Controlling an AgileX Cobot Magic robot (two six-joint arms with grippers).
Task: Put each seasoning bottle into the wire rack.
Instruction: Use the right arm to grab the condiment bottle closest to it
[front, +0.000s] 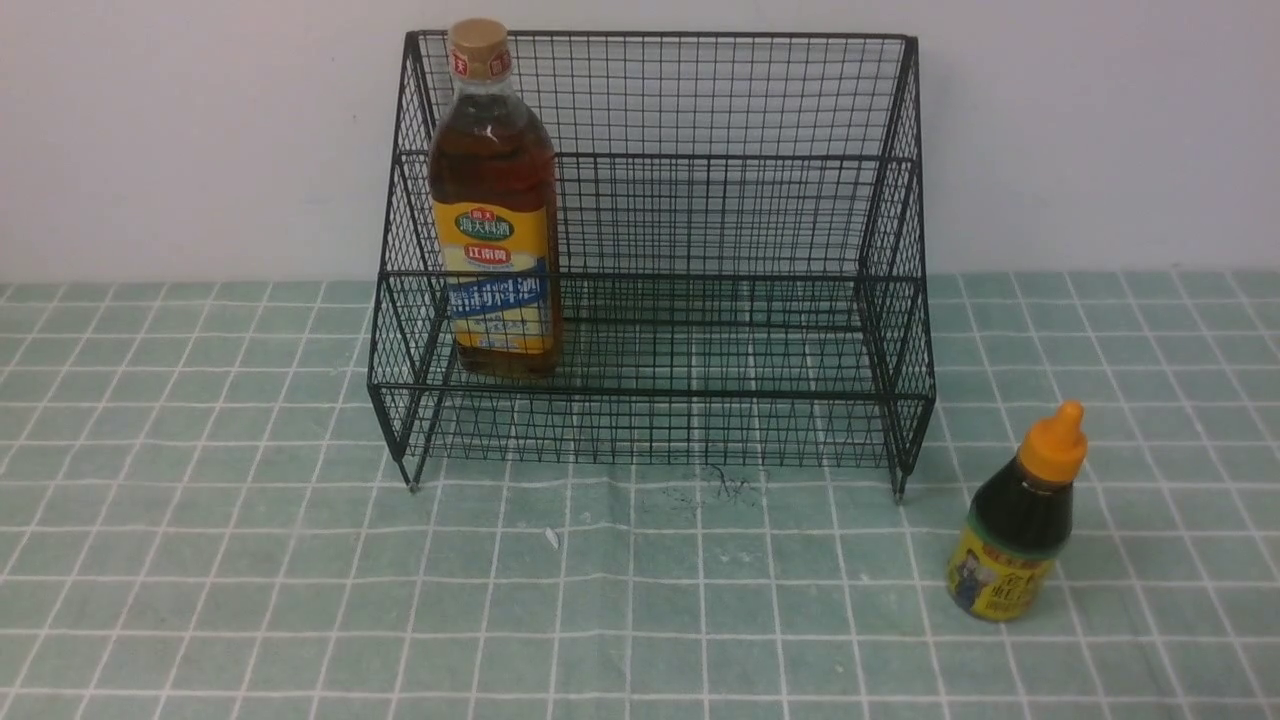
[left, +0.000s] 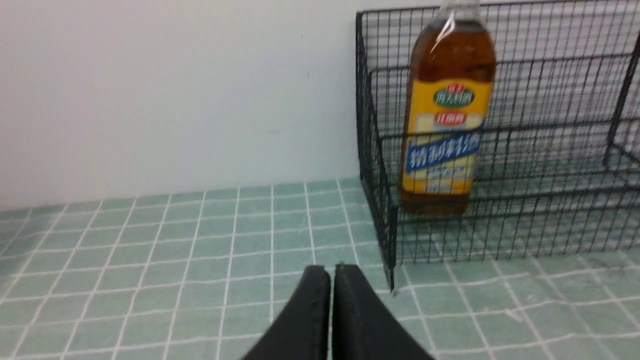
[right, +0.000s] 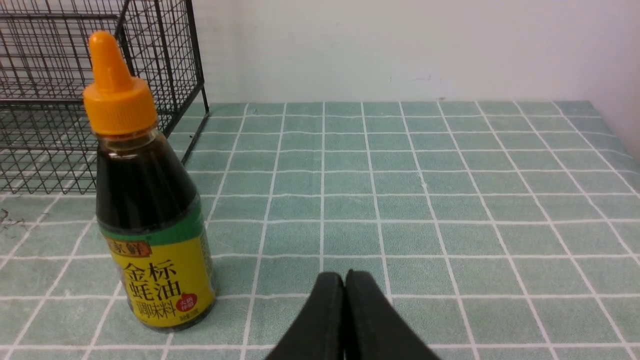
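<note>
The black wire rack (front: 650, 270) stands at the back against the wall. A tall clear bottle of amber liquid (front: 493, 210) with a tan cap stands upright in the left end of its lower tier. The small dark bottle (front: 1020, 520) with an orange nozzle cap stands upright on the cloth, in front of the rack's right corner. Neither arm shows in the front view. In the left wrist view my left gripper (left: 331, 272) is shut and empty, short of the rack's (left: 500, 150) left corner. My right gripper (right: 344, 277) is shut and empty, beside the small bottle (right: 150, 220) without touching it.
A green checked tablecloth (front: 300, 600) covers the table up to a white wall (front: 150, 130). A small white scrap (front: 551, 538) and a dark scuff (front: 725, 485) lie in front of the rack. The table's right edge meets a side wall (right: 620, 75).
</note>
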